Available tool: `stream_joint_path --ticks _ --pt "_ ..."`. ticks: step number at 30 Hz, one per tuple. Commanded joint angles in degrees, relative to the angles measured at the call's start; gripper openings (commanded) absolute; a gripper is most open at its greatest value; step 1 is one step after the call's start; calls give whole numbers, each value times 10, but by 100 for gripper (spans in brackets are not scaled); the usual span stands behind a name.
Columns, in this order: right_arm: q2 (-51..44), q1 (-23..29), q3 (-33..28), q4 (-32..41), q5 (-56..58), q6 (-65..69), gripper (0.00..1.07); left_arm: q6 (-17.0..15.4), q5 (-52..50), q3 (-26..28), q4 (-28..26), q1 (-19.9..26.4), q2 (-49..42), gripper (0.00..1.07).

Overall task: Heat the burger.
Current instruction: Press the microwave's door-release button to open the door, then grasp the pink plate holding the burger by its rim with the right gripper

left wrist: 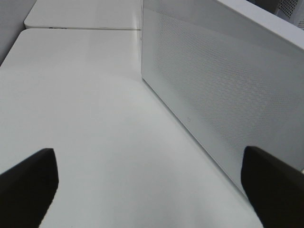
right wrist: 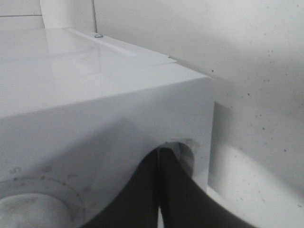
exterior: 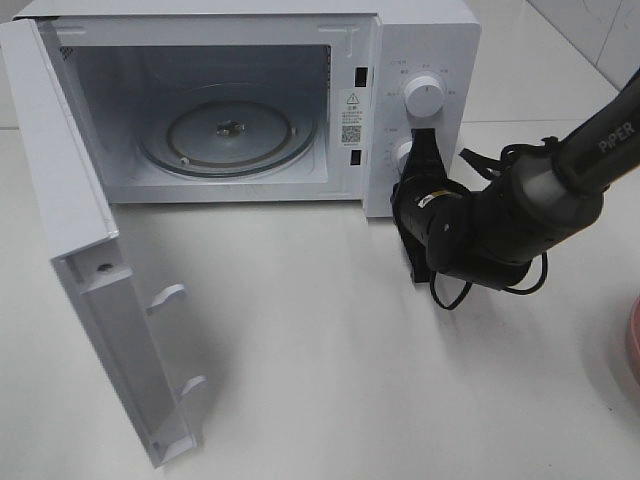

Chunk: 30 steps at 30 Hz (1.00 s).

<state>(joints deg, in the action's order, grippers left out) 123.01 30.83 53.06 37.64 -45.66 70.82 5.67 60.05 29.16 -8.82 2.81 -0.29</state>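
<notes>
The burger is out of view. The white microwave (exterior: pixel 420 40) stands with its door (exterior: pixel 90 260) swung wide open, and its glass turntable (exterior: pixel 228 135) is bare. My right gripper (exterior: pixel 421 138) is shut with nothing between its fingers. Its tips rest against the control panel, at the lower knob (exterior: pixel 403 152) and under the upper knob (exterior: pixel 425 97). In the right wrist view the shut fingertips (right wrist: pixel 159 159) press on the panel front. My left gripper (left wrist: pixel 148 161) is open, its dark fingers (left wrist: pixel 28 185) spread wide over bare table beside the microwave's perforated side wall (left wrist: pixel 218 90).
A pink plate (exterior: pixel 634 345) just shows at the table's right edge. The open door sticks out toward the front left. The right arm (exterior: pixel 520 205) and its cable loop lie in front of the control panel. A tiled wall rises behind the table.
</notes>
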Motion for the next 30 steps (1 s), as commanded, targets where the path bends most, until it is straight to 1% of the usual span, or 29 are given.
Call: stream_joint_path --ticks 1,5,14,17,21,26,30 --pt "-26 -9 -1 -34 -37 5 0 -2 -6 -3 -2 -2 -12 100" --pt "-42 -9 -17 -65 16 1 0 -2 -6 -3 -3 -2 -12 100" --pt "-70 -9 -50 -81 45 -10 0 -2 -6 -3 -3 -2 -12 100" --pt "-83 -9 -62 -103 84 -15 0 -2 -6 -3 -3 -2 -12 100" --pt "-94 -9 -76 -119 98 -18 0 -2 -6 -3 -3 -2 -12 100" --pt "-117 -9 -92 -150 125 -58 0 -2 -6 -3 -3 -2 -12 100" --pt "-142 -9 -92 -189 195 -116 0 -2 -6 -3 -3 -2 -12 100"
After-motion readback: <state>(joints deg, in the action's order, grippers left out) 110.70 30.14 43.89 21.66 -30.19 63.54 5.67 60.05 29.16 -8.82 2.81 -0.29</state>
